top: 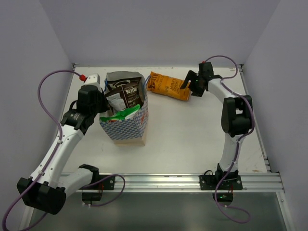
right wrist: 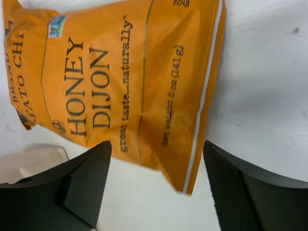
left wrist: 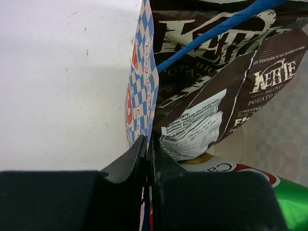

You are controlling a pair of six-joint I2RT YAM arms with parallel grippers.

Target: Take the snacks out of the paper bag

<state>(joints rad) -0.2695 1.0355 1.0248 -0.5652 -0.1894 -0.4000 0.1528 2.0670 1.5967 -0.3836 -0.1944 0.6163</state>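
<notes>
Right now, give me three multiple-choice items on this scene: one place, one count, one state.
1. Where is the orange Honey Dijon packet?
A on the table, right of the paper bag
B inside the bag
C on the floor

2. How many dark brown Kettle packets show in the bag?
A one
B two
C four

3. Right claw?
A shut on the orange packet
B shut on the bag
C open

Answers:
1 A: it lies flat beside the bag.
2 B: two Kettle labels show.
3 C: its fingers stand wide apart.
</notes>
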